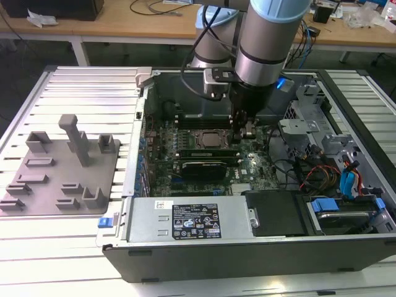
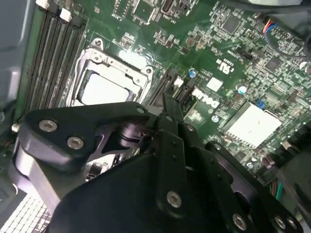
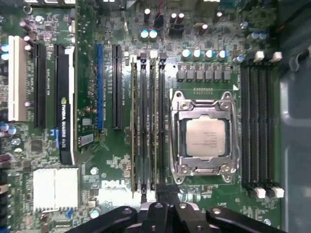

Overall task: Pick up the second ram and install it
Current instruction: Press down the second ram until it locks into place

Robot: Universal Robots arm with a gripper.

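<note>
My gripper (image 1: 243,137) hangs low inside the open computer case, over the motherboard (image 3: 116,160) beside the silver processor (image 3: 205,137). Its black fingers (image 3: 167,199) are pressed together, shut, with nothing between them. In the first wrist view, two thin green sticks stand edge-up in the slot bank next to the processor. The second ram (image 3: 151,126) is the stick closer to the processor, seated in its slot. In both wrist views the gripper (image 2: 168,104) sits over one end of that slot bank. Whether it touches the ram is hidden.
The grey fixture plate (image 1: 62,170) with upright posts lies on the slatted table at the exterior view's left. A graphics card (image 3: 65,102) stands beside the slots. Another bank of memory slots (image 3: 257,126) lies beyond the processor. Drive cages and cables (image 1: 334,167) crowd the case's right side.
</note>
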